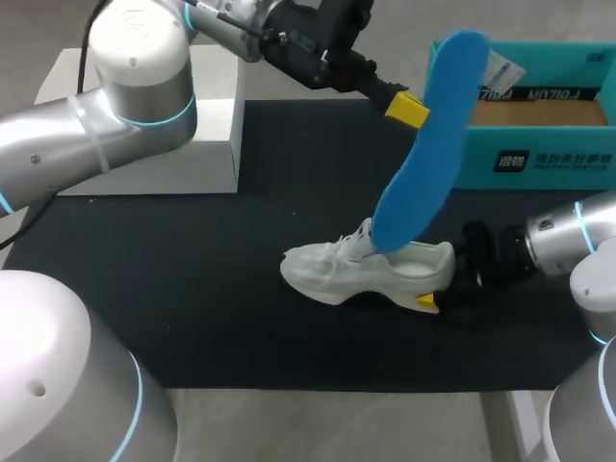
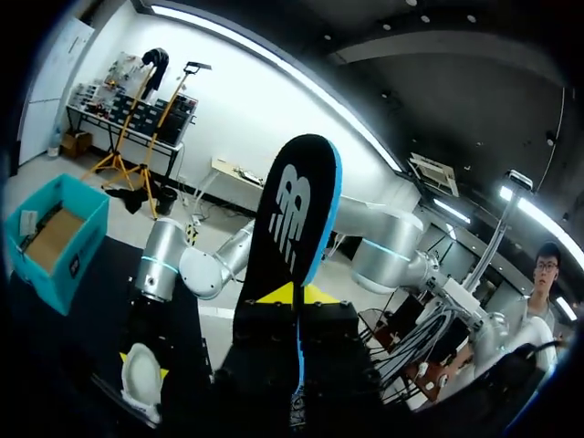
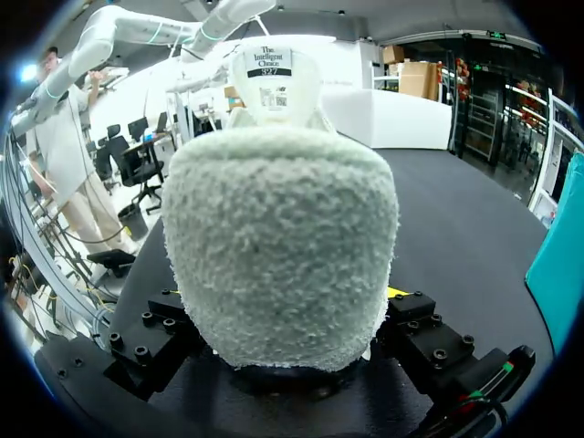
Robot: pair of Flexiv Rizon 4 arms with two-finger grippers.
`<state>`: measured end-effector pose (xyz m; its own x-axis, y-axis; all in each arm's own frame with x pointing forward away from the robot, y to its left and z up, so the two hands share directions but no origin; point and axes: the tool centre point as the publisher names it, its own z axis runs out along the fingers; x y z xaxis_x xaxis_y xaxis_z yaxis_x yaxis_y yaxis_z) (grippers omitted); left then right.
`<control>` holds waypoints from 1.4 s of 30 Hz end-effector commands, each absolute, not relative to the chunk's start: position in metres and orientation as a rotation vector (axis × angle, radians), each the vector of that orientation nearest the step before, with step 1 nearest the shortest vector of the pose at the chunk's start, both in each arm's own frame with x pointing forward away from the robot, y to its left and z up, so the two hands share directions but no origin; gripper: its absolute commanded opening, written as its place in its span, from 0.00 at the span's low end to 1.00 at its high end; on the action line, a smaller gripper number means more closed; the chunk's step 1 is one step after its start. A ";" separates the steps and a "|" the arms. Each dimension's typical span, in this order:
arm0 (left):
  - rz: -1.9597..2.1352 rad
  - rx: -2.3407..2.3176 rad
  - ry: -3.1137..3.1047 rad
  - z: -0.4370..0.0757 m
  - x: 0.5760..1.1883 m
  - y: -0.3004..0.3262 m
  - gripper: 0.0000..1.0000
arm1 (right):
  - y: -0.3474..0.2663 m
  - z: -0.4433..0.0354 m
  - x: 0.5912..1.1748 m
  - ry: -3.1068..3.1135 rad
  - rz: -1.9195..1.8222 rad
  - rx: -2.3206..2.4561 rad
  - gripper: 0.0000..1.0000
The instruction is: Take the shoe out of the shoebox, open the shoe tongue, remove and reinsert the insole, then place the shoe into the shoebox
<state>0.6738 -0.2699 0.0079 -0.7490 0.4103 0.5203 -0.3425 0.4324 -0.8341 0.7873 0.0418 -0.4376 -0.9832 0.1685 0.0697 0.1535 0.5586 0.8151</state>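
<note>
A white shoe point(image 1: 361, 268) lies on the black mat point(image 1: 192, 279), toe to the left. My right gripper point(image 1: 441, 289) holds its heel from both sides; in the right wrist view the fuzzy heel point(image 3: 278, 246) fills the space between the fingers of the right gripper point(image 3: 292, 315). A blue insole point(image 1: 428, 144) stands tilted in the air, its lower end high above the shoe. My left gripper point(image 1: 404, 108) is shut on its upper part. In the left wrist view the insole's black underside point(image 2: 290, 219) rises from the left gripper point(image 2: 292, 297), with the shoe point(image 2: 141, 379) far below.
The teal shoebox point(image 1: 539, 159) stands open at the back right of the mat, also seen as the shoebox point(image 2: 55, 242) from the left wrist. A white block point(image 1: 164, 135) sits at the back left. Bare mat lies left of and in front of the shoe.
</note>
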 end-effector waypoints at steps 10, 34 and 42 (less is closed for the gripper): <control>1.546 0.014 -1.705 0.049 0.605 -0.226 0.00 | 0.046 -0.444 0.785 2.761 1.436 0.287 0.00; 1.526 -0.155 -1.450 0.099 0.540 -0.183 0.00 | 0.046 -0.444 0.785 2.761 1.436 0.287 0.00; 1.528 -0.167 -1.437 0.099 0.534 -0.181 0.00 | 0.046 -0.444 0.785 2.761 1.436 0.287 0.00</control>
<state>0.5335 -0.1787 0.1006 -0.5023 0.7027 0.5038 -0.5444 0.1956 -0.8157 0.7873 0.0419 -0.4376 -0.9832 0.1685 0.0696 0.1535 0.5586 0.8151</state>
